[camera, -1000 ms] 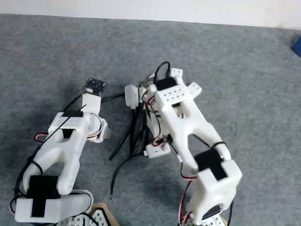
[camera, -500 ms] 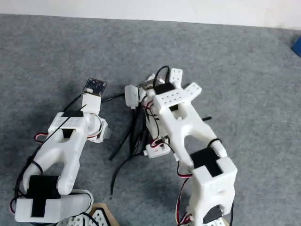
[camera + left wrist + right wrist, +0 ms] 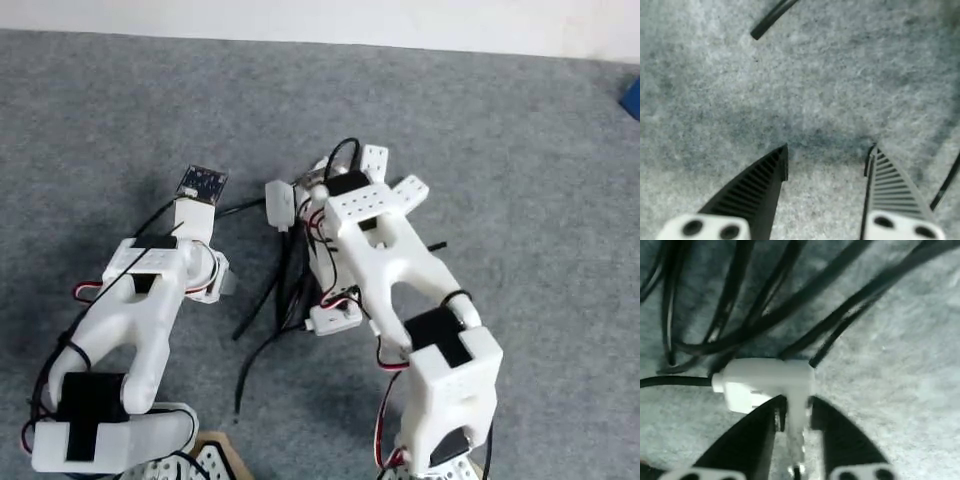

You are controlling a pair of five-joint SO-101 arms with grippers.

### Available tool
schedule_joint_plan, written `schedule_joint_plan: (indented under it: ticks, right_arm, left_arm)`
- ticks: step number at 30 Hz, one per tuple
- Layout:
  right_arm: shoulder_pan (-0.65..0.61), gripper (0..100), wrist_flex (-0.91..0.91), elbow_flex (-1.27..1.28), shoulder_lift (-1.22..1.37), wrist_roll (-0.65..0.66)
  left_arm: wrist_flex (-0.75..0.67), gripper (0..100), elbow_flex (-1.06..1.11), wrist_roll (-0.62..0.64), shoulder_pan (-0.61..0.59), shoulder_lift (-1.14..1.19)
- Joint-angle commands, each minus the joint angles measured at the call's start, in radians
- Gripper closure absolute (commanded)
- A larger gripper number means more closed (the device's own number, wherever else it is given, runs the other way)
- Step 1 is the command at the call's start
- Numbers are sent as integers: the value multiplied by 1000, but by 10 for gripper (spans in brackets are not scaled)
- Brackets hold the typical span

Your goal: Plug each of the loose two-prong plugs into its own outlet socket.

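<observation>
Right wrist view: the right hand (image 3: 794,407) is opening around a white plastic two-prong plug (image 3: 765,382), with tangled black cables (image 3: 790,305) lying beyond it on the grey carpeted worktop (image 3: 900,365). The left hand (image 3: 827,160) is down at the worktop, fingers apart.

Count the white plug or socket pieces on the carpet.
At least 3: one piece between the right hand's fingers, one at its fingertips, another lying to the left of that arm. More may be hidden beneath it.
</observation>
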Motion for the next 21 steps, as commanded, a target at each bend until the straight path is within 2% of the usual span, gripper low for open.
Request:
schedule_joint_plan:
  ticks: [1,4,12,14,21]
  right_arm:
    - [-16,717,56,-54,-110,-14]
    - [-27,629,93,-97,-153,-14]
    - [-4,628,119,-277,-251,-48]
    - [61,628,119,-326,-285,-69]
    - [437,628,117,-484,-337,-100]
  left_arm:
    - [-8,735,-1,-11,28,-13]
    - [-8,734,-1,-14,38,-13]
    - [-8,735,-1,-38,53,-13]
    - [-5,734,-2,-40,64,-13]
    - [-3,733,-8,-81,119,-22]
